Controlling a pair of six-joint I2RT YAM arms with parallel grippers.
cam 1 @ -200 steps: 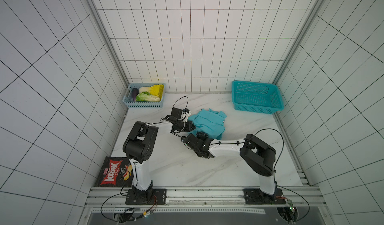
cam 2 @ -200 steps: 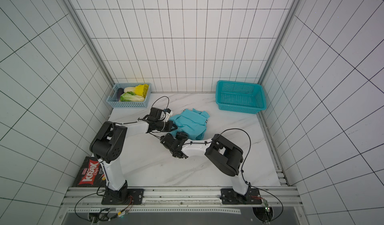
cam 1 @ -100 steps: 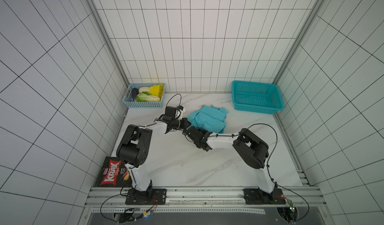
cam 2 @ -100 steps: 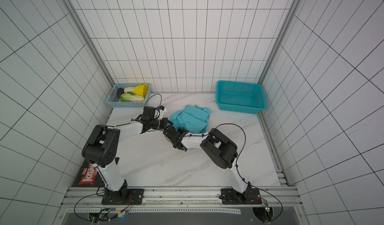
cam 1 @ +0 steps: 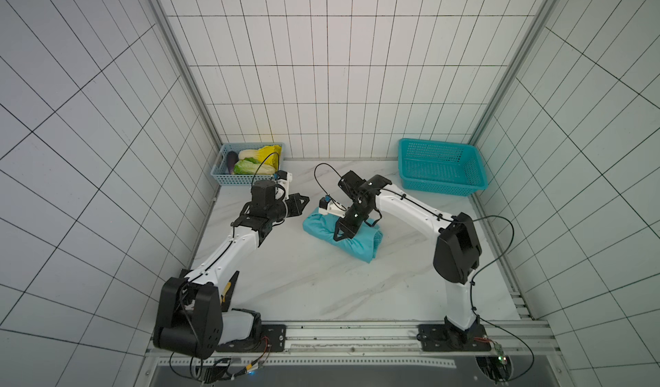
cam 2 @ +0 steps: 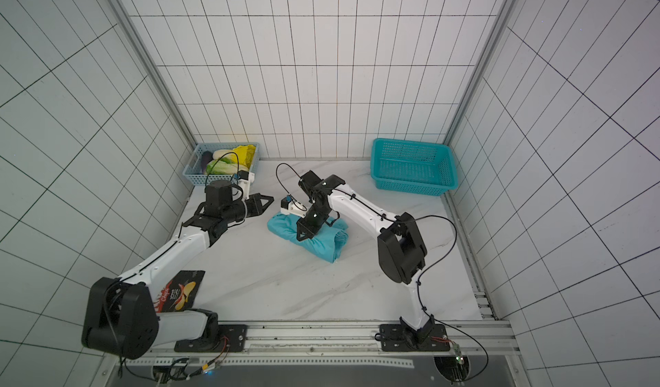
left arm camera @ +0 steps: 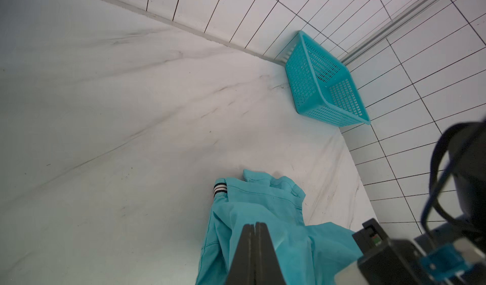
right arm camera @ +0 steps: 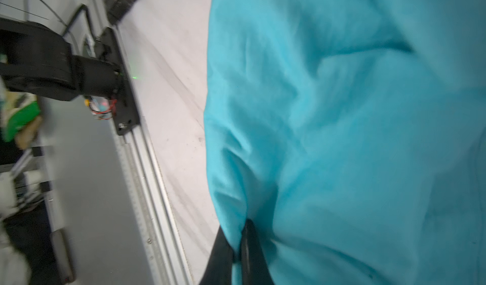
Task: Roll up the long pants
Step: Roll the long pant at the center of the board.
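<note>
**Q:** Which step is shown?

**A:** Mid-roll, by judgement. The long pants (cam 1: pixel 357 249) form a thick, loosely wound bundle over the middle of the table (cam 1: pixel 321 288), well apart from both baskets. The right gripper (cam 1: pixel 337 237) holds the bundle up, and its fingers (right arm camera: pixel 249 246) are closed with a fold of teal cloth pinched between them. The left gripper (cam 1: pixel 305 202) hangs just beside the bundle's end, its fingers (left arm camera: pixel 247 244) pressed together on nothing.

**Q:** What does the next move call for?

**A:** Probably turning the pinched fold over the bundle while the free arm steadies the loose end, where a striped cuff (left arm camera: pixel 220 189) shows. A slack wrap would likely let the roll spring apart.

**Q:** Count of items?

**A:** One pair of pants; two grippers; two baskets, namely one teal basket (cam 1: pixel 443 185), empty, and one pale blue basket (cam 1: pixel 232 179) holding vegetables (cam 1: pixel 255 165); one snack packet (cam 2: pixel 182 290)
</note>
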